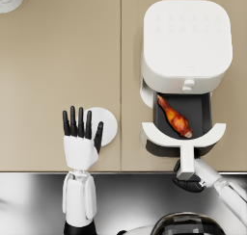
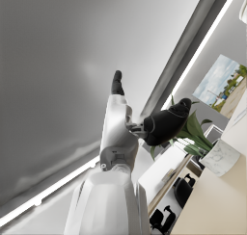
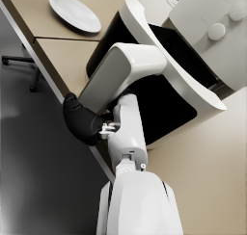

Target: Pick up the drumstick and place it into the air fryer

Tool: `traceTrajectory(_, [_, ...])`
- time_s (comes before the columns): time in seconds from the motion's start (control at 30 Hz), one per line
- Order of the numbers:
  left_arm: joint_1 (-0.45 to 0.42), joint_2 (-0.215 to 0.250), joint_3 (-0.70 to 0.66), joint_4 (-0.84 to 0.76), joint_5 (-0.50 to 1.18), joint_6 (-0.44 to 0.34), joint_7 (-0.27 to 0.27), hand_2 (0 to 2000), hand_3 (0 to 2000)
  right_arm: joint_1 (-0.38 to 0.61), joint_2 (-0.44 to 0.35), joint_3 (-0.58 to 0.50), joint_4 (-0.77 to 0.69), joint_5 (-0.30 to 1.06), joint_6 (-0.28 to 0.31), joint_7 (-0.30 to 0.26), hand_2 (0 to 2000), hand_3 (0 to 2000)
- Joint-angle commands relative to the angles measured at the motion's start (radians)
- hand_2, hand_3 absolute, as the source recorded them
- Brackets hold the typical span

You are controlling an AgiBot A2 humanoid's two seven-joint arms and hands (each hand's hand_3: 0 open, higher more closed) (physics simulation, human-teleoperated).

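**Drumstick is in the basket; the drawer is waiting to be closed**

The drumstick already lies inside the dark basket of the white air fryer, with its thick end toward the robot and its thin bone end toward the machine. It rests a little to the left of the basket's middle and does not seem to lean over any wall. The drawer is pulled out toward the table edge.

The right hand is at the drawer handle. In the right wrist view the dark fingers wrap around the end of the handle from below, so the hand holds it. The left hand is raised beside the white plate with its fingers straight and only slightly apart, holding nothing; the plate carries no food.

The placing part looks finished, so the step in hand is most probably to push the drawer back into the housing. To do this well, the push should go straight along the handle's line, toward the machine, without lifting or twisting, because a tilted drawer may jam at the opening. A slow and even push will also keep the drumstick from rolling against the basket wall. The hand should release only when the drawer front meets the body. The left hand is well apart from the fryer and can stay there, so it does not disturb the plate.
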Motion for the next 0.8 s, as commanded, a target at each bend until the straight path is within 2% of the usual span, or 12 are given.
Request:
traceTrajectory(0.03, [-0.019,0.006,-0.073,-0.002,0.000,0.000,0.000,0,0,0.114,-0.371,0.032,0.047,0.000,0.008,0.001,2000,2000])
traceTrajectory(0.37, [-0.029,0.000,-0.063,0.033,0.000,0.000,0.000,0,0,0.267,-0.436,0.037,-0.155,0.002,0.052,0.003,2000,2000])
traceTrajectory(0.43, [-0.036,0.001,-0.067,0.032,0.000,0.000,0.000,0,0,0.310,-0.447,0.036,-0.205,0.002,0.080,0.003,2000,2000])
traceTrajectory(0.57, [-0.030,-0.004,-0.048,0.018,0.000,0.000,0.000,0,0,0.388,-0.482,0.037,-0.321,0.001,0.186,0.008,2000,2000])
traceTrajectory(0.63, [-0.030,-0.005,-0.054,0.025,0.000,0.000,0.000,0,0,0.421,-0.496,0.038,-0.368,0.000,0.210,0.008,2000,2000])
traceTrajectory(0.8, [-0.042,-0.005,-0.058,0.032,0.000,0.000,0.000,0,0,0.478,-0.537,0.041,-0.470,0.002,0.178,0.001,2000,2000])
